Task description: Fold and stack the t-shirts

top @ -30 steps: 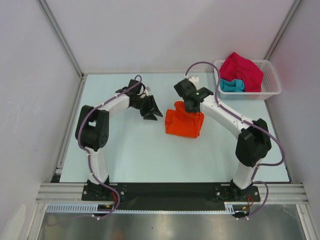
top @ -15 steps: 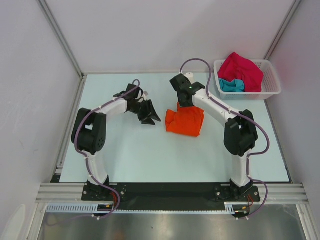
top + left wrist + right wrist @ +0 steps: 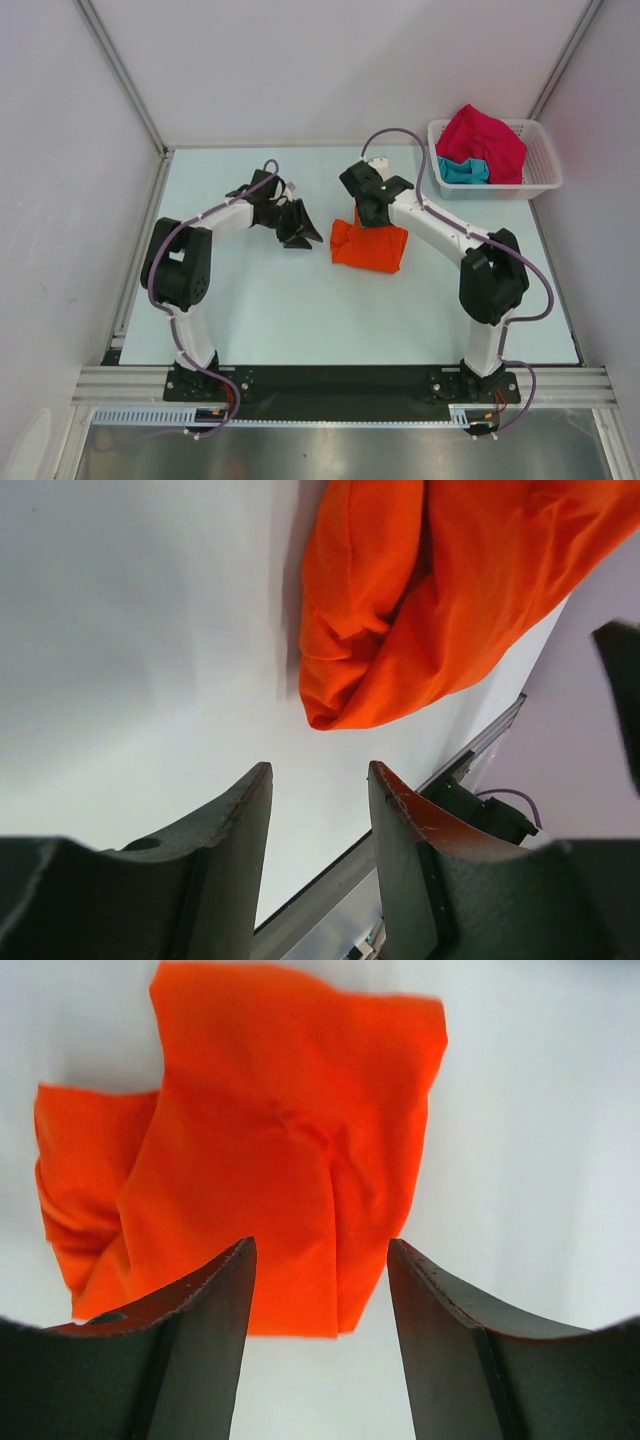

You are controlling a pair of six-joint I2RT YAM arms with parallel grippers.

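Observation:
An orange t-shirt (image 3: 368, 247) lies folded into a small bundle on the pale table, also seen from the wrists (image 3: 440, 590) (image 3: 270, 1160). My right gripper (image 3: 366, 208) (image 3: 320, 1250) hovers over its far edge, open, nothing between the fingers. My left gripper (image 3: 300, 228) (image 3: 318, 772) stands open and empty just left of the bundle, apart from it. A crimson-pink t-shirt (image 3: 485, 140) and a teal t-shirt (image 3: 464, 171) lie crumpled in the basket.
The white lattice basket (image 3: 545, 160) stands at the back right corner of the table (image 3: 260, 300). Grey walls with metal frame posts close in the sides and back. A black rail runs along the near edge.
My right gripper has opened, letting go of the orange t-shirt. The bundle lies as it did before. The left arm has barely moved.

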